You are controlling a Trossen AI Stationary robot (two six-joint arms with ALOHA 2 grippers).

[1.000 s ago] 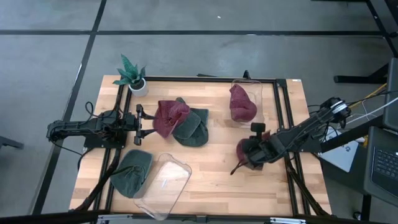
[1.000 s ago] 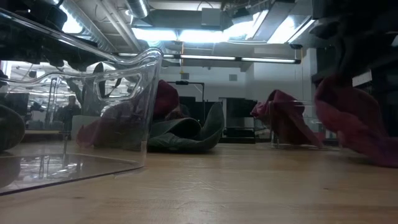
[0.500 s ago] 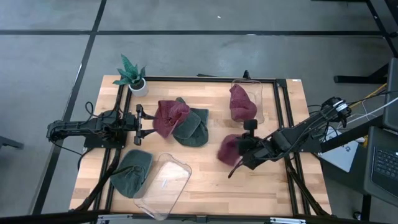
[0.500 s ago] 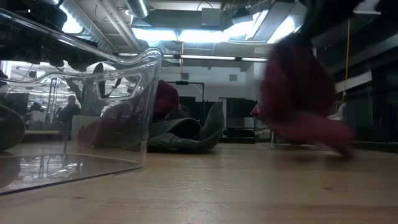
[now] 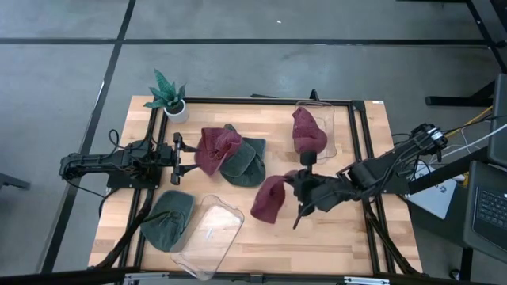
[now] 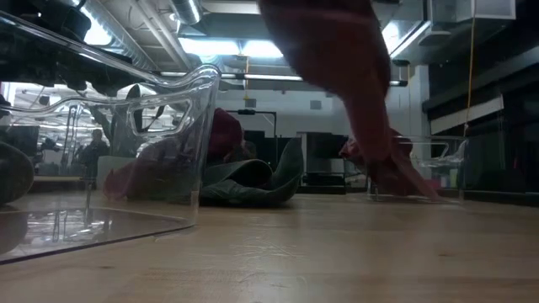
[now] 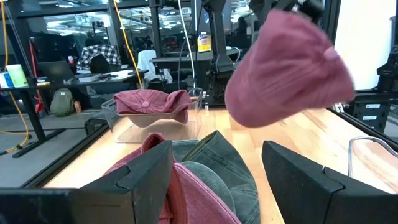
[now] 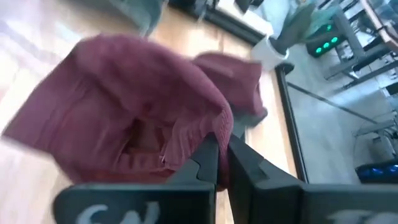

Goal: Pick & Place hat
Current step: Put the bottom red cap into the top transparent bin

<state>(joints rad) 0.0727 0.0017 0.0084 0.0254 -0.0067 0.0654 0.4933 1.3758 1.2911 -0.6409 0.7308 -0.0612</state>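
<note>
My right gripper [image 5: 295,188] is pinched on the maroon hat [image 5: 269,198], dangling it above mid-table, and the clear bin [image 5: 207,233] lies beyond it toward my left side.

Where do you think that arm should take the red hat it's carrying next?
Probably onward toward the empty clear bin at the table's front. The right gripper is shut on the red hat, which hangs above the wood between the two bins, and the other bin already holds a red hat.
</note>
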